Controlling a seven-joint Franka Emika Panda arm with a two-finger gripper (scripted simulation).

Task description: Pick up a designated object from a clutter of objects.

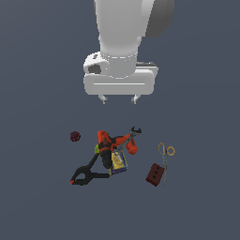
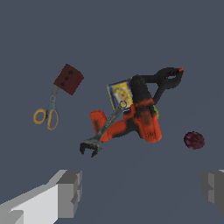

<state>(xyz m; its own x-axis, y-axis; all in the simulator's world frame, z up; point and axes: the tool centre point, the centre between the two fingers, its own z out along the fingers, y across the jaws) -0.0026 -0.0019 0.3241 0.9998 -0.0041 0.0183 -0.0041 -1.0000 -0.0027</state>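
1. Exterior view: the gripper (image 1: 119, 99) hangs wide open and empty above the clutter. The scissors (image 1: 164, 159) lie toward the exterior view's right of it, blades touching the dark red block (image 1: 154, 175).
2. Wrist view: both fingers (image 2: 70, 192) stand far apart; the scissors (image 2: 49, 109) lie well apart from the power drill (image 2: 135, 122).

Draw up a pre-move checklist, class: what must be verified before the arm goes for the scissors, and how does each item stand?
1. End effector empty: ok.
2. Jaws apart: ok, both fingers stand wide.
3. Scissors in view: ok, in both views.
4. Ring handles free: ok, nothing near them.
5. Blade tips free: not ok, the dark red block sits at them; touching or not, cannot tell.
6. End effector above the scissors: not ok, they lie off toward the exterior view's right.
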